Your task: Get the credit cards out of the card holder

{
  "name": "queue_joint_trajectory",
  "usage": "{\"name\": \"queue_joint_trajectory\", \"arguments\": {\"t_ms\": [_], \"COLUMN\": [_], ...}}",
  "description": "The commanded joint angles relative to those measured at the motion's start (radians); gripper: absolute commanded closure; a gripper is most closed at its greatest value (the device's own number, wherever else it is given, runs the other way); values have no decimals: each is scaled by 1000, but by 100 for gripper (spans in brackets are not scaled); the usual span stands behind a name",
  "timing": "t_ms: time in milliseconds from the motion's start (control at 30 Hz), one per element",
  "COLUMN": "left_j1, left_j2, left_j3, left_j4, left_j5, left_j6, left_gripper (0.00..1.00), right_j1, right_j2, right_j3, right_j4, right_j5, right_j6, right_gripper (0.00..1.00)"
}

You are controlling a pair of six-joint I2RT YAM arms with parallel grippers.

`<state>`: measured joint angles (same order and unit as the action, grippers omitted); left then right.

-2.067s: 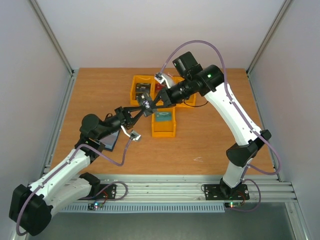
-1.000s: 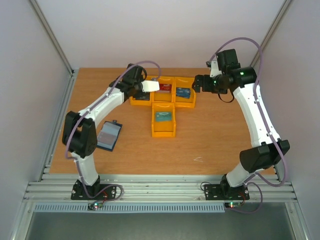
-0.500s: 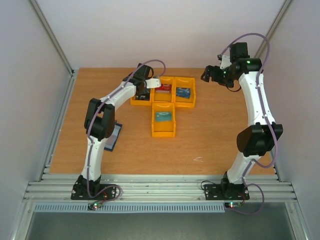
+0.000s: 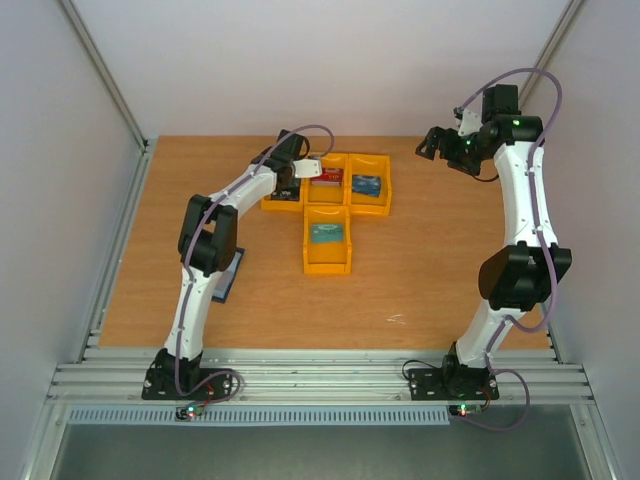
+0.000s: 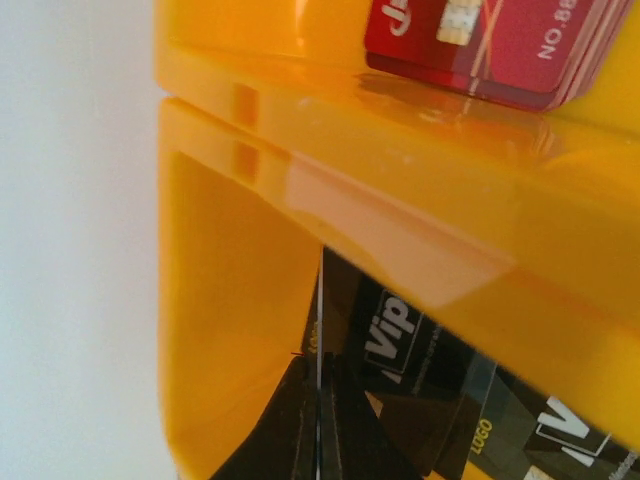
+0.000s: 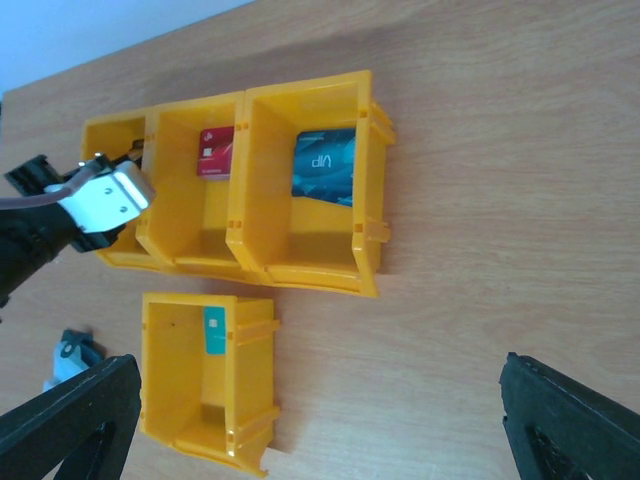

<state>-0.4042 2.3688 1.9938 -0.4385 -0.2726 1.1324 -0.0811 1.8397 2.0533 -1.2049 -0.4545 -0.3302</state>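
The card holder (image 4: pixel 226 281) lies on the counter (image 4: pixel 420 280), half hidden under the left arm. Farther back, the left hand (image 5: pixel 318 368) is pinched tight inside a yellow bin (image 5: pixel 215 300). It seems to hold a thin card (image 5: pixel 318 300) seen edge-on, likely to drop it there. The right hand (image 4: pixel 432 147) hangs wide open, holding nothing.

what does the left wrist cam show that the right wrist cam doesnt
Only left wrist: the VIP lettering on dark cards in a yellow bin, and the left fingers shut on a thin card seen edge-on. Only right wrist: the blue card, the teal card, the table, all four bins, and the right fingers wide apart. Both: yellow bins and the red card.
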Motion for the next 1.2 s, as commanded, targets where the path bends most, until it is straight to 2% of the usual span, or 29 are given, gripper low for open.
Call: {"name": "queue_joint_trajectory", "arguments": {"t_ms": [0,100,167,267,333,633,900,1033,1167], "left_j1": [5,5,5,5,5,5,5,5,48], "left_j2": [43,32,15,-15,-24,-73,-192,-315,-405], "left_j3": [29,1,-21,-61,-67,-55,-109,-116,-34], "left_j4": [28,43,47,51,49,47,31,-62,-364], "left_j5": [2,11,26,66,76,103,166,252,364], "left_j6": [40,40,35,38,39,32,-10,-153,-570], "left_gripper": [100,100,95,72,64,48,36,30,28], "right_j1": [0,0,0,0,0,0,0,0,7], "right_j2": [3,-4,-11,-15,-14,-23,-45,-76,-109], "right_j3": [28,26,22,19,21,19,8,-24,-92], "right_j4": [-8,-7,-5,-4,-5,-2,0,36,108], "right_j5": [-40,-37,-36,-35,-37,-65,-98,-146,-237], "right_j6": [-3,-8,-11,-15,-15,-14,-15,-1,44], "right_gripper": [1,1,2,2,2,2,1,2,2]}}
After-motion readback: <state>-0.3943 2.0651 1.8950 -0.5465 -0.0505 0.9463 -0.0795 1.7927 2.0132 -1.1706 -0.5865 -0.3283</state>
